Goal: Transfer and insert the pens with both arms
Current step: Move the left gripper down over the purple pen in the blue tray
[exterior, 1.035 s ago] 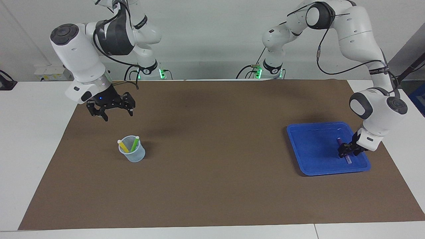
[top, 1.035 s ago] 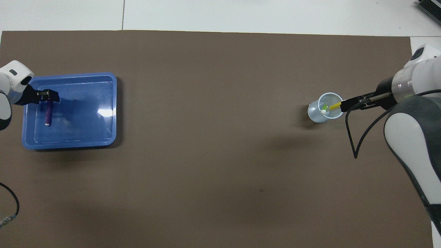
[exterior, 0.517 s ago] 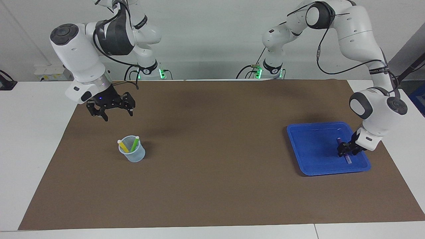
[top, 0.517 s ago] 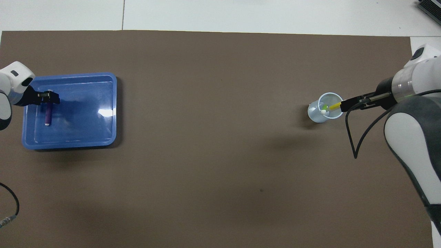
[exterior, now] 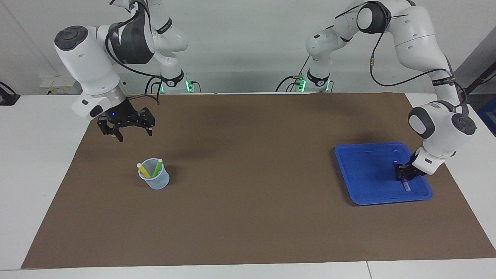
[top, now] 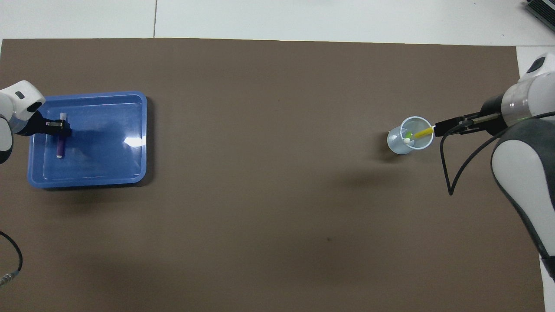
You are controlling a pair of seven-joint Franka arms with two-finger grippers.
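— Down in the blue tray (exterior: 364,174), what is the left gripper (exterior: 403,174) doing?

— Its jaws straddle the purple pen (top: 60,145), which lies flat on the tray floor at the tray's end toward the left arm. The fingers are around the barrel, nearer the end farther from the robots, but I cannot tell whether they already pinch it; the pen is not lifted.

— So which step is this?

— I judge it to be the pick of the last pen. The yellow pen (exterior: 143,170) and the green pen (exterior: 157,167) already stand slanted in the clear cup (exterior: 155,181), toward the right arm's end of the brown mat (exterior: 248,217).

— And the right gripper (exterior: 131,131)?

— It waits in the air over the mat, roughly above the cup, jaws spread wide and holding nothing.

— What does the next move call for?

— Probably a firm close on the barrel, then a straight lift clear of the tray's rim. After that, the pen would have to travel toward the middle of the table for a handover, and the right gripper would drop it into the cup beside the other two.
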